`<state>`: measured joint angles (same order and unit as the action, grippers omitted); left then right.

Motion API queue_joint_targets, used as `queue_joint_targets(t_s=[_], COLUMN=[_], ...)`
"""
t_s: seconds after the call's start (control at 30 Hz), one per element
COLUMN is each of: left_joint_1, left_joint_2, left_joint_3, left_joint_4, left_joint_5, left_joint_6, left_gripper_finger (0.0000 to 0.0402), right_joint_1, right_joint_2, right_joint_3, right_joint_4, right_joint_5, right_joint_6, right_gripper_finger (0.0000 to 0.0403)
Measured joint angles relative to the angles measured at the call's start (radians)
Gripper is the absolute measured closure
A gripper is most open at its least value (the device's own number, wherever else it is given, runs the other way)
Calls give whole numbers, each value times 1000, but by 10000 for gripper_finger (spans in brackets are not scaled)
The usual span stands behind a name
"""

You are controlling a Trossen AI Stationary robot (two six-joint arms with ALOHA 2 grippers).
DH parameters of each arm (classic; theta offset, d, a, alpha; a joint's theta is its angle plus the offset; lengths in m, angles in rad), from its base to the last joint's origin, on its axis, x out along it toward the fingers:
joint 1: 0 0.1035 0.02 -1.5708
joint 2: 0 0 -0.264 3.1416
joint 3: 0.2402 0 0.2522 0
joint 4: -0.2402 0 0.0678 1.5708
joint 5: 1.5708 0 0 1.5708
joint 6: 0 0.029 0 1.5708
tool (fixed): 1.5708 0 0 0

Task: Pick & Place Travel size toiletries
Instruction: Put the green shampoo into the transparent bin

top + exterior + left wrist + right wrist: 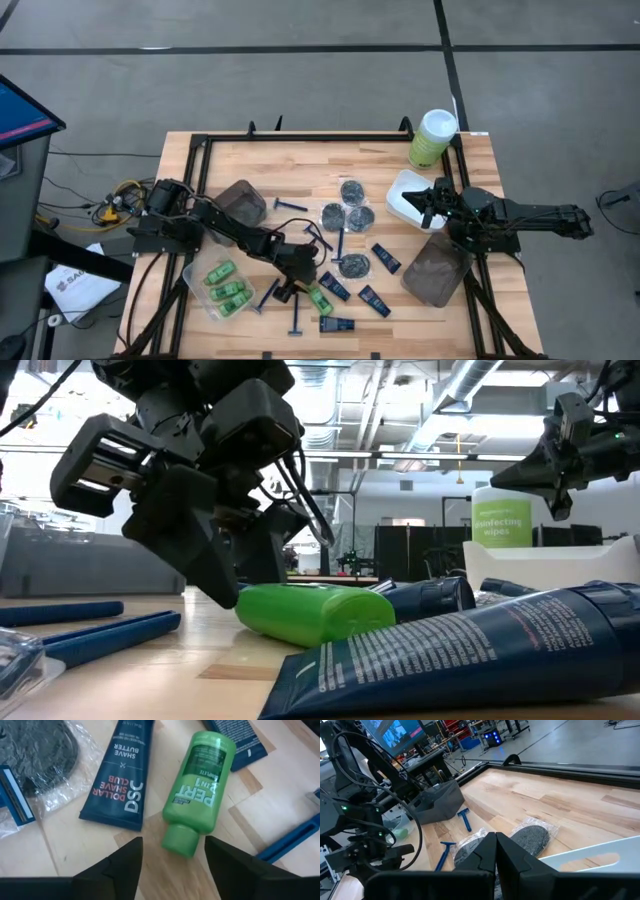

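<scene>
On bare wood, green bottle (199,795) lies flat, cap toward the open, empty-fingered left gripper (172,862).

Table (380,160): pale butcher-block wood, smooth, visible grain and joined strips, edged by a black metal frame (300,137). Green bottle (197,790): smooth plastic with a soft sheen; blue tube (120,775): matt-looking dark plastic with white print; dark round pads: each wrapped in crinkled clear film. Left gripper (172,857): fingers matt black, hard plastic by the look.
</scene>
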<state>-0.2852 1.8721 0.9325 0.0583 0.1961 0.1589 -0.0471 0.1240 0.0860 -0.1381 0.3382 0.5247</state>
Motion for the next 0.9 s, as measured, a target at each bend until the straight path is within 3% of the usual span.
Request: queue_joint_targets(t_s=[0.3,0.63,0.9], left_joint_1=[0,0,0], left_joint_2=[0,1,2], left_joint_3=[0,0,0], left_joint_4=[5,12,12], left_joint_5=[22,23,49], left_joint_6=[45,67,92], left_gripper_finger=[251,276,321], right_joint_1=[0,0,0], right_joint_2=[0,0,0], right_joint_3=[0,0,0], right_joint_4=[0,0,0], right_joint_5=[0,0,0], right_joint_6=[0,0,0], right_gripper_finger=[403,403,403])
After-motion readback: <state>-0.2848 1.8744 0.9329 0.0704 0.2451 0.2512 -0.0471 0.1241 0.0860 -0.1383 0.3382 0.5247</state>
